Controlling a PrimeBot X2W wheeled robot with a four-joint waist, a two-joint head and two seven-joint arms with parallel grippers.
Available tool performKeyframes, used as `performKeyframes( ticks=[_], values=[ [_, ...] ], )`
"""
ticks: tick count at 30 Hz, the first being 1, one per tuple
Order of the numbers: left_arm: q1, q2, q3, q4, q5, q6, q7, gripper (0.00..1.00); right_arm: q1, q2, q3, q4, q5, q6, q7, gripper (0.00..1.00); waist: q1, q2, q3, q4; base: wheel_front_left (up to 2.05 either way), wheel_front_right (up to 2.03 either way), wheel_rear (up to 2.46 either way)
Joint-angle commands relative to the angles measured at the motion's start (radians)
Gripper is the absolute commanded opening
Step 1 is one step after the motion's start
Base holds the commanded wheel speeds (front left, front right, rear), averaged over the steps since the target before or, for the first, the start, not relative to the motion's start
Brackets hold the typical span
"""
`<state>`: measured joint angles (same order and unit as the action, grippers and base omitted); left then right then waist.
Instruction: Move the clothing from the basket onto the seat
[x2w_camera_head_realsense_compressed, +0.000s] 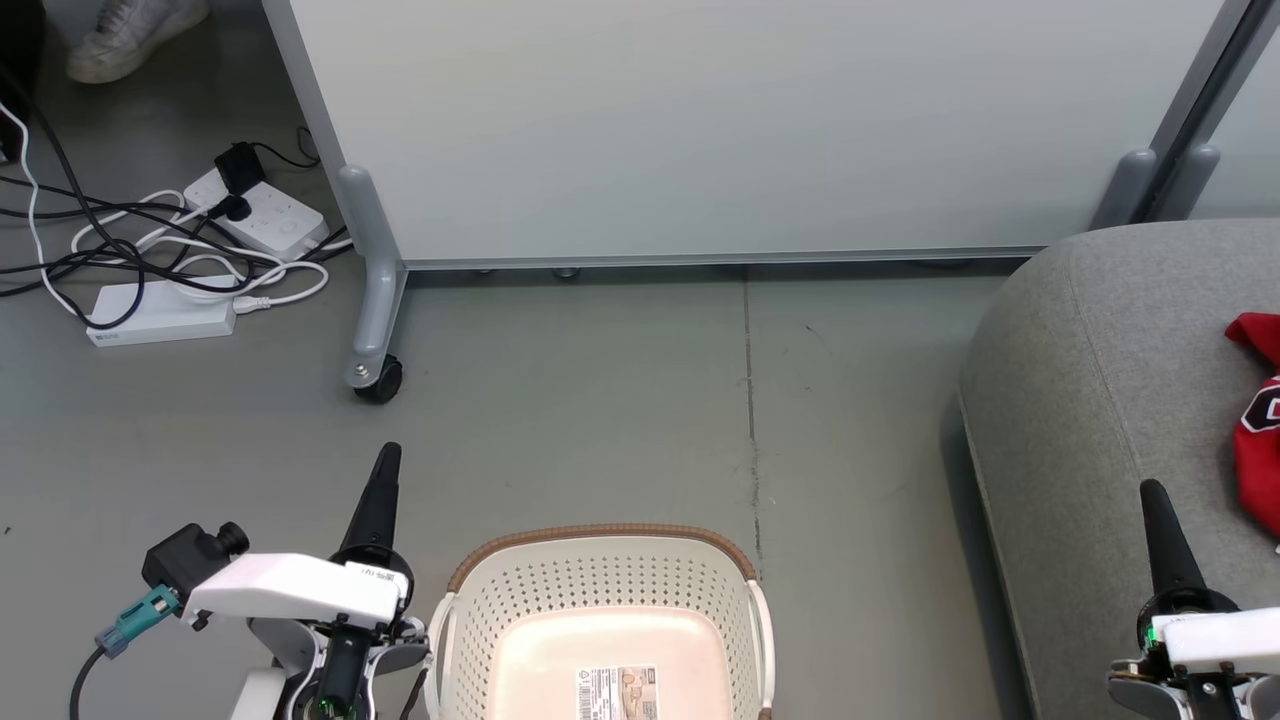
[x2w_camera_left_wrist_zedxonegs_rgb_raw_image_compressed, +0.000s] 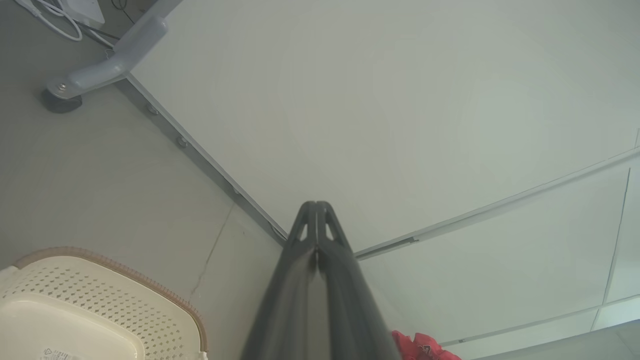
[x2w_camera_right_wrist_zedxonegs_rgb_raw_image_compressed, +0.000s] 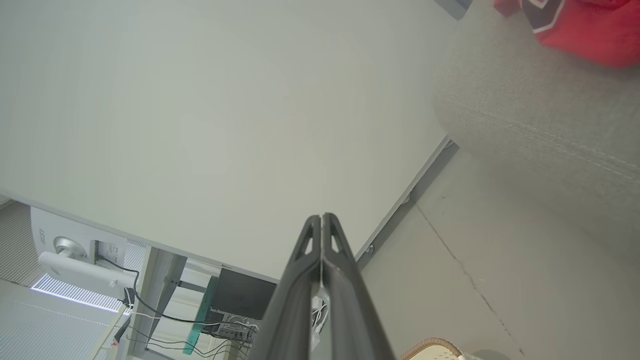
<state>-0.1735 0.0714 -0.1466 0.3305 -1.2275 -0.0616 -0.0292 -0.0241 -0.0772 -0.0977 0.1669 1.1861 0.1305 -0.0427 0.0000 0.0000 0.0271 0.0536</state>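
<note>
Basket (x2w_camera_head_realsense_compressed: 600, 530) on the floor between the arms, bare inside save a label (x2w_camera_head_realsense_compressed: 617, 692); its near end is cut off from view. Clothing (x2w_camera_head_realsense_compressed: 1258, 440) lies red on the seat (x2w_camera_head_realsense_compressed: 1090, 400), far right. Left gripper (x2w_camera_head_realsense_compressed: 388, 458) and right gripper (x2w_camera_head_realsense_compressed: 1155, 495) both pressed together, holding nothing, pointing away. Transfer looks complete. Next move, by my reckoning: check the basket's hidden end, otherwise none.

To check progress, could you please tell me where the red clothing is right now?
In the head view, the red clothing lies at the far right edge on the grey seat, to the right of the basket on the floor.
</note>
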Motion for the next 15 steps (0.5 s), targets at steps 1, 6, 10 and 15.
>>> performKeyframes(
  ticks=[1, 6, 10, 15],
  values=[
    [-0.034, 0.004, 0.009, -0.005, -0.023, -0.01, 0.005, 0.0, 0.004, -0.01, -0.011, -0.016, 0.026, 0.0, 0.008, 0.0, 0.0, 0.0, -0.001, -0.001, 0.0, 0.0, 0.0],
    [-0.037, 0.005, 0.016, 0.001, -0.071, -0.015, 0.018, 0.0, 0.007, -0.012, -0.017, -0.02, 0.078, 0.0, 0.016, 0.0, 0.0, 0.0, -0.003, -0.006, 0.0, 0.0, 0.0],
    [-0.044, 0.006, 0.022, 0.005, -0.107, -0.02, 0.027, 0.0, 0.012, -0.014, -0.022, -0.021, 0.118, 0.0, 0.023, 0.0, 0.0, 0.0, -0.005, -0.01, 0.0, 0.0, 0.0],
    [-0.052, 0.006, 0.029, 0.01, -0.15, -0.025, 0.038, 0.0, 0.018, -0.016, -0.029, -0.025, 0.167, 0.0, 0.03, 0.0, 0.0, 0.0, -0.008, -0.014, 0.0, 0.0, 0.0]
  ],
)
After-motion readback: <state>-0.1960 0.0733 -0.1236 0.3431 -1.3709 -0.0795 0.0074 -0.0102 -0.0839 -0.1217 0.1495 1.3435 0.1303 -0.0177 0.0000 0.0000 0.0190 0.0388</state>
